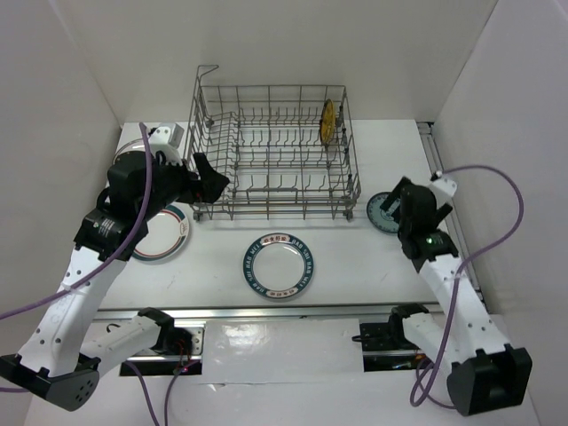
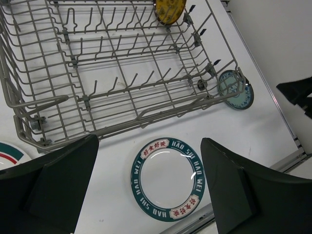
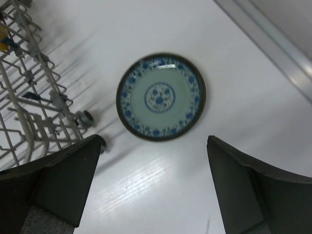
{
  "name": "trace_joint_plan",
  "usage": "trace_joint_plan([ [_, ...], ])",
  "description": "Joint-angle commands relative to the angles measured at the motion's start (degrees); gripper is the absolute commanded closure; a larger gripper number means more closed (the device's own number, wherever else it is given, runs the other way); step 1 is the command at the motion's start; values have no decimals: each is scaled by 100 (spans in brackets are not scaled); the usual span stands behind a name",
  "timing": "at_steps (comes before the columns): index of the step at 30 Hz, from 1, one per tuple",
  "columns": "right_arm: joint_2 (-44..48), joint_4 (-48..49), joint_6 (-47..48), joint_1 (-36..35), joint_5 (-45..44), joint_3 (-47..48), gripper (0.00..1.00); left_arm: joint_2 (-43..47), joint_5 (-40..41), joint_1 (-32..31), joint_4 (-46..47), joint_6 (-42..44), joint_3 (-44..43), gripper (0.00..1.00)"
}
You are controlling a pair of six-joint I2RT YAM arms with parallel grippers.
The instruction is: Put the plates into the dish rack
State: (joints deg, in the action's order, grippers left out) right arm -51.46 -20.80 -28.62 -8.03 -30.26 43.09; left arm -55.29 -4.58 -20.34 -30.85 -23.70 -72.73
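Observation:
The grey wire dish rack point(image 1: 266, 151) stands at the back centre, with the yellow plate point(image 1: 328, 120) upright in its far right corner. The white plate with the dark lettered rim point(image 1: 280, 264) lies flat in front of the rack and shows below my open, empty left gripper point(image 2: 148, 187). That gripper point(image 1: 211, 182) hovers at the rack's left front corner. The teal-rimmed plate point(image 1: 167, 232) lies under the left arm. The teal-blue patterned plate point(image 3: 161, 96) lies flat right of the rack, just ahead of my open, empty right gripper point(image 3: 153, 190). The plate with red marks is the teal-rimmed one.
A pale round rim point(image 1: 142, 138) shows at the back left, mostly hidden behind the left arm. The rack's wheeled corner point(image 3: 85, 117) is close to the left of the right gripper. White walls enclose the table on three sides, and a metal rail point(image 1: 266, 312) runs along the near edge.

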Motion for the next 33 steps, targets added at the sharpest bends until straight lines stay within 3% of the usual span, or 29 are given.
trace_joint_plan([
  [1, 839, 190, -1038, 56, 169, -432, 4, 27, -271, 21, 211, 208, -31, 0],
  [9, 1138, 172, -2217, 3, -15, -1354, 5, 27, -508, 21, 211, 208, -31, 0],
  [13, 823, 435, -2718, 65, 38, -1758, 5, 27, -562, 21, 211, 208, -31, 0],
  [26, 470, 2965, -2921, 600, 582, -3139, 9, 132, -667, 21, 369, 261, 110, 0],
  [33, -627, 3758, -2833, 1005, 969, -3131, 9, 132, -597, 21, 369, 208, 163, 0],
])
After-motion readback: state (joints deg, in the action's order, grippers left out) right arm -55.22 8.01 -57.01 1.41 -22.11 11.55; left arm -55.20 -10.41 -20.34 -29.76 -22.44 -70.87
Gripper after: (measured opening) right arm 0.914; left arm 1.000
